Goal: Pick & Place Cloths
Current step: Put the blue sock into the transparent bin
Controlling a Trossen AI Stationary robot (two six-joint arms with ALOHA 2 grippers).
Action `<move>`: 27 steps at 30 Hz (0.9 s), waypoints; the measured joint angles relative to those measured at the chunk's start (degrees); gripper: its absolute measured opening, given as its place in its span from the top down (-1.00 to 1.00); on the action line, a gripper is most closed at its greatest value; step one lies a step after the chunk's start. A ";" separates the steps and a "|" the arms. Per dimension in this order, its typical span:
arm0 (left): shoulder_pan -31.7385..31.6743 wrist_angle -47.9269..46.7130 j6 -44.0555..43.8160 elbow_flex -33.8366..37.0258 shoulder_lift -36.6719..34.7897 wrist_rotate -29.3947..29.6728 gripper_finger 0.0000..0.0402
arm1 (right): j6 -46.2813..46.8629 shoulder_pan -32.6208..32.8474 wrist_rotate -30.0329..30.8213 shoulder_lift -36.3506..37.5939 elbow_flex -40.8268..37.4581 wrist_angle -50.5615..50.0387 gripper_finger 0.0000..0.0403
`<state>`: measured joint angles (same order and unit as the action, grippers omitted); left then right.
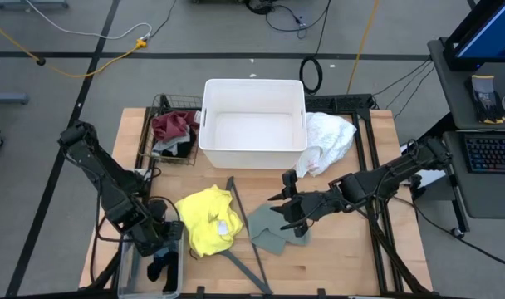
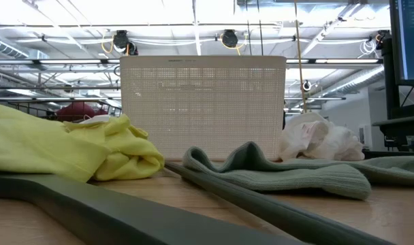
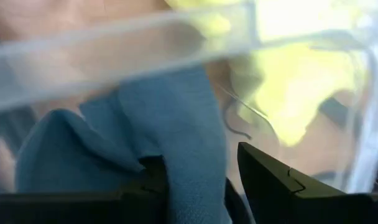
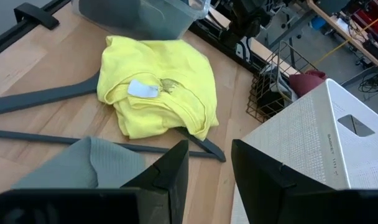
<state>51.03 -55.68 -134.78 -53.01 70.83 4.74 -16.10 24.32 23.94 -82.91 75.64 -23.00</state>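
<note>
My left gripper (image 1: pixel 165 234) reaches down into a clear plastic bin (image 1: pixel 128 274) at the table's near left corner. It is closed on a teal cloth (image 3: pixel 170 130). My right gripper (image 1: pixel 287 208) hovers open over the far edge of the sage green cloth (image 1: pixel 273 231), which lies flat on the table (image 4: pixel 89 163) (image 2: pixel 282 170). A crumpled yellow cloth (image 1: pixel 208 220) (image 4: pixel 158 84) rests on the dark grey hanger (image 1: pixel 236 208). The white cloth (image 1: pixel 327 141) lies heaped beside the white bin (image 1: pixel 252 124). A maroon cloth (image 1: pixel 174 124) sits in the wire basket. My left gripper has the teal cloth between its two fingers, inside the clear bin. A fold of the cloth (image 3: pixel 176 180) drapes over one finger (image 3: pixel 150 171). The gripper comes at it from above, pointing down.
The white bin stands at the table's far middle, with the wire basket (image 1: pixel 157 133) on its left. The hanger (image 4: pixel 64 146) (image 2: pixel 214 204) stretches between the yellow and green cloths. The clear bin's wall (image 3: pixel 114 50) surrounds my left gripper. Bare wood shows at the near right.
</note>
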 joint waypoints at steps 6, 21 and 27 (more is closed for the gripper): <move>0.00 -3.18 2.43 0.02 0.00 -0.09 0.24 | 0.00 -0.09 0.00 0.00 0.00 -0.61 0.43; -0.07 2.19 6.14 0.00 -0.02 -0.77 0.24 | 7.78 -5.66 -9.92 0.04 -5.39 -8.48 0.43; -0.05 2.73 0.67 -0.02 -0.02 -10.64 0.24 | 7.95 -7.28 -12.17 0.04 -12.60 -2.70 0.43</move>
<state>50.98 -52.95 -134.11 -53.04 70.81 -5.90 -8.15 17.04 11.77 -82.87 63.04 -25.70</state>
